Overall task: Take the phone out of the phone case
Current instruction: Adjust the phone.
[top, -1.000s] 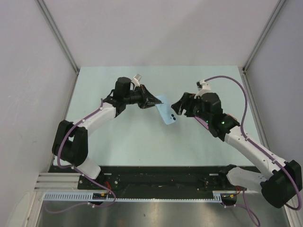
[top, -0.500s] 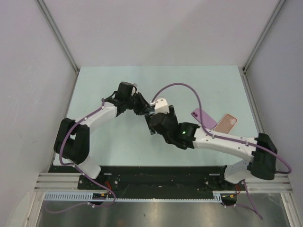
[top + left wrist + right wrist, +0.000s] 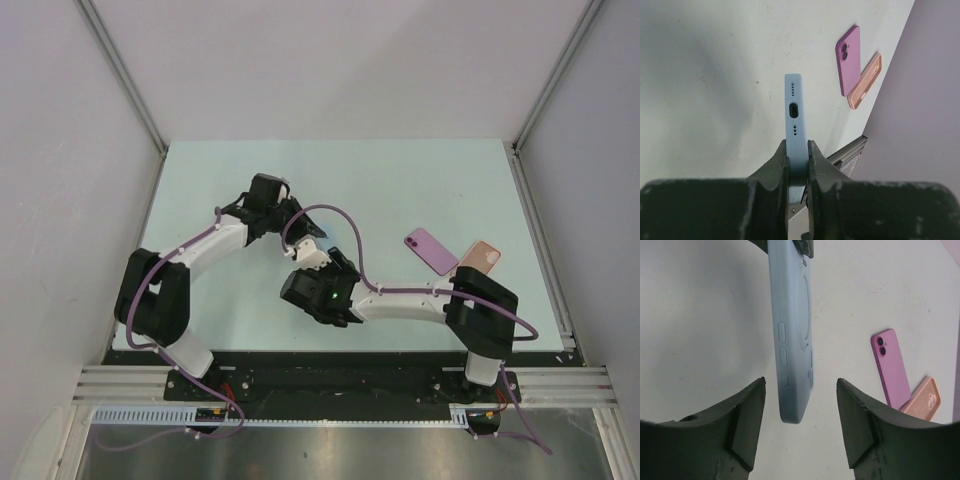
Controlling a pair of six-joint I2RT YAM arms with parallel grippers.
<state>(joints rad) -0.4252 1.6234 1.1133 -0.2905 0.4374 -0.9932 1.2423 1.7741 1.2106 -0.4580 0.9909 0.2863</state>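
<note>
The light blue rubbery phone case [image 3: 794,115] is seen held up off the pale green tabletop [image 3: 400,180], edge-on, near the middle of the scene. It is clamped at one short end by the left pincer [image 3: 797,150], whose dark fingers [image 3: 777,165] are pressed flat against both faces of the case. At the held end, a charging port and two rows of small holes are shown to the left wrist camera. Whether a phone sits inside cannot be told from these views.

The right pincer [image 3: 800,390] is brought up around the free end. Its jaws are spread wide, one on each side of the case, and a clear gap is left on both sides; nothing is gripped by it. The side buttons and a moulded ring on the back of the case are visible from the right wrist.

Over on the right side of the tabletop, a flat purple phone [image 3: 431,250] is laid with its twin lenses up, and a peach-pink phone case [image 3: 478,258] is laid just beside it, the two touching at one corner.
</note>
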